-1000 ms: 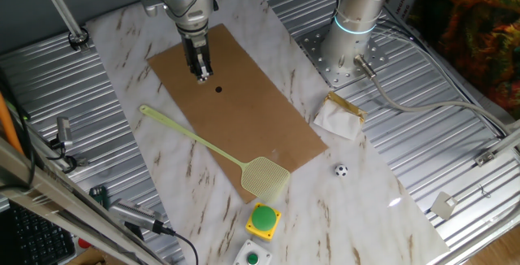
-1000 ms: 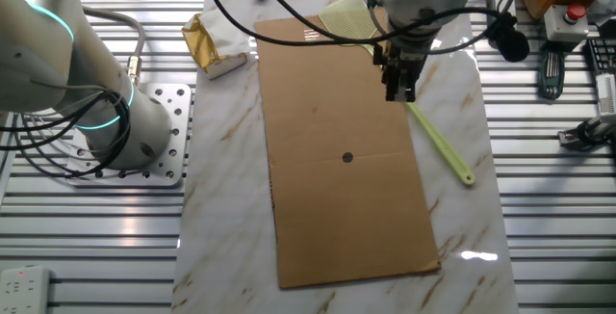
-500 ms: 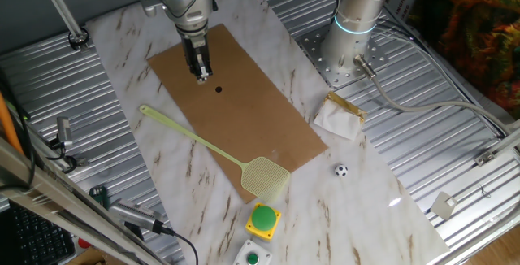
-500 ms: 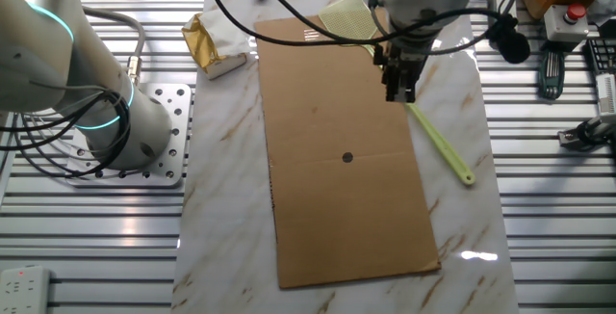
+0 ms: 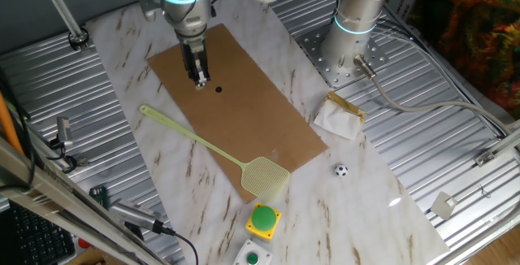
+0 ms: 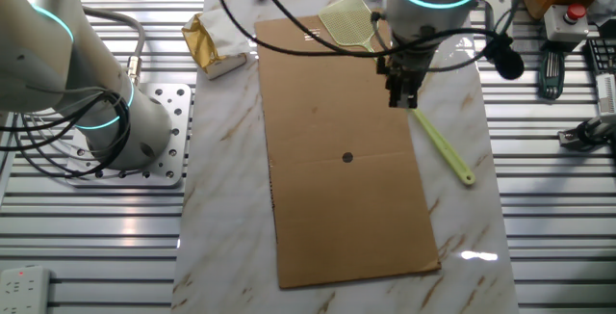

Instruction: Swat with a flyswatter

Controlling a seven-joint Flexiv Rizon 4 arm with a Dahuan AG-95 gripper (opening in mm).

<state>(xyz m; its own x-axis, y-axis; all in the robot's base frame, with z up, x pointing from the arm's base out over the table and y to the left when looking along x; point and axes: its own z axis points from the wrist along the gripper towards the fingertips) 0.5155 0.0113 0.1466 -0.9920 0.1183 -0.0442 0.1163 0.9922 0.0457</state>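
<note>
The pale yellow-green flyswatter (image 5: 203, 145) lies flat along the left edge of the brown board (image 5: 244, 110), with its mesh head (image 5: 266, 175) at the board's corner. In the other fixed view its handle (image 6: 443, 148) runs along the board's right edge and its head (image 6: 346, 20) lies at the far end. My gripper (image 5: 197, 78) points down over the board, above it and a little short of the handle. In the other fixed view the gripper (image 6: 402, 100) hangs over the handle's middle. Its fingers are close together and hold nothing.
A black dot (image 5: 218, 89) marks the board near the gripper. A round green button on a yellow base (image 5: 264, 219) sits beyond the swatter head. A small ball (image 5: 341, 170) and a white-and-gold packet (image 5: 340, 115) lie right of the board. A second arm's base (image 6: 125, 131) stands beside it.
The gripper has shifted slightly toward the flyswatter handle and the board's edge. The flyswatter and the other things have not moved.
</note>
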